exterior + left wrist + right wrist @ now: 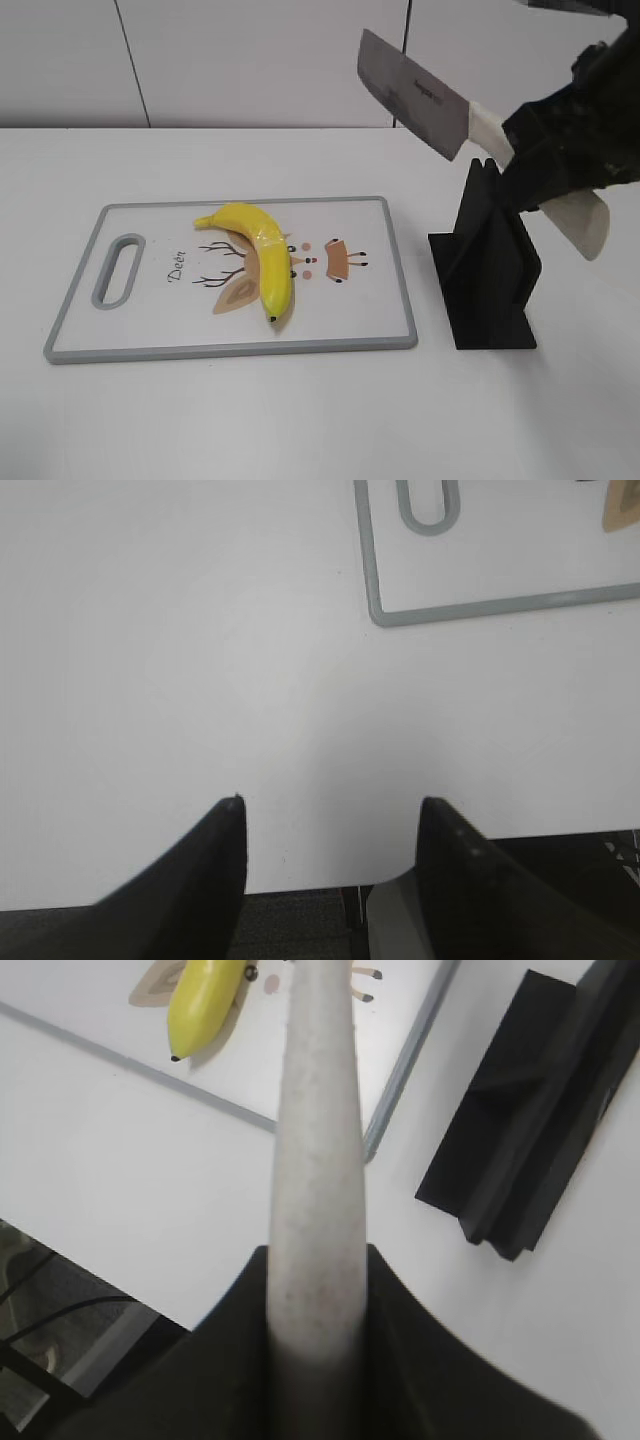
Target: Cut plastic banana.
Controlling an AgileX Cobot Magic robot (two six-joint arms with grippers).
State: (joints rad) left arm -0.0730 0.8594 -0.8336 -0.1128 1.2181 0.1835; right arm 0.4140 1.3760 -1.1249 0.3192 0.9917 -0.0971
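Note:
A yellow plastic banana [260, 255] lies on the white cutting board [150, 330] with a grey rim. Its tip shows in the right wrist view [205, 1005]. My right gripper [545, 165] is shut on the pale handle [318, 1160] of a cleaver-like knife. Its grey blade [412, 92] is raised in the air, up and right of the board, above the black knife stand [490, 270]. My left gripper [330, 815] is open and empty over bare table near the front edge. The board's handle corner [425, 520] shows ahead of it.
The black knife stand [530, 1110] stands on the white table right of the board. The table's front edge and dark floor show under both wrists. A white wall runs behind the table.

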